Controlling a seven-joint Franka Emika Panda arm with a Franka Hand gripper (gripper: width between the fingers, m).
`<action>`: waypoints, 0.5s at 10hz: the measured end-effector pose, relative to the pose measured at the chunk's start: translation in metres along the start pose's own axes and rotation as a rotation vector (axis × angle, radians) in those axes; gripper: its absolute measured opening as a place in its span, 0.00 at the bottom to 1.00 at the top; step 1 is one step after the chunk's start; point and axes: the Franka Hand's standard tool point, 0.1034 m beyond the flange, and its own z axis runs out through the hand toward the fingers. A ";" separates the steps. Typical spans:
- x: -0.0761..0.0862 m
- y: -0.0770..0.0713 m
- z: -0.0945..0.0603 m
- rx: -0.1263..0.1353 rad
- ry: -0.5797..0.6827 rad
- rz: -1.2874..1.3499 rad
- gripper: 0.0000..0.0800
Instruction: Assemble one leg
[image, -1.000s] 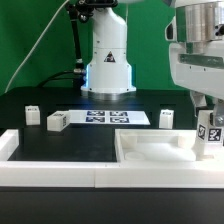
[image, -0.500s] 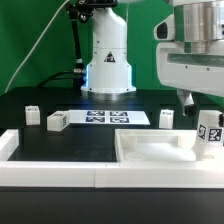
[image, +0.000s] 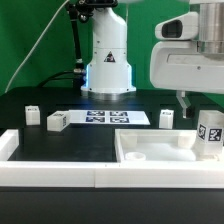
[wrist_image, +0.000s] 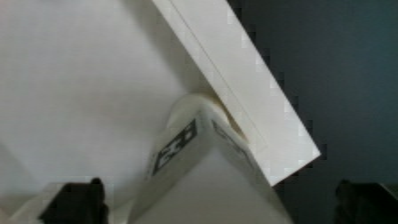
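Observation:
A leg (image: 210, 134), a stubby white post with a black-and-white tag, stands upright at the right end of the large white tray-shaped piece (image: 150, 150) in the exterior view. My gripper (image: 203, 102) hangs open around its top and holds nothing. In the wrist view the same leg (wrist_image: 187, 140) lies between my two dark fingertips (wrist_image: 75, 202), against the tray's raised rim (wrist_image: 231, 70). The gripper (wrist_image: 222, 205) is apart from the leg. Three more legs are on the black table: two at the exterior view's left (image: 30, 116) (image: 56, 121) and one (image: 166, 119) behind the tray.
The marker board (image: 110, 118) lies flat at the back middle of the table. The robot's white base (image: 108, 60) stands behind it. A low white rail (image: 60, 175) runs along the table's front and left edges.
The gripper, which sat low around the leg a second ago, has opened. The leg stays standing on the tray piece.

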 end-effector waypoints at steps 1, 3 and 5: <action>0.001 0.000 0.000 0.002 0.003 -0.101 0.81; 0.000 0.001 0.002 -0.003 0.007 -0.240 0.81; -0.001 0.001 0.002 -0.007 0.008 -0.386 0.81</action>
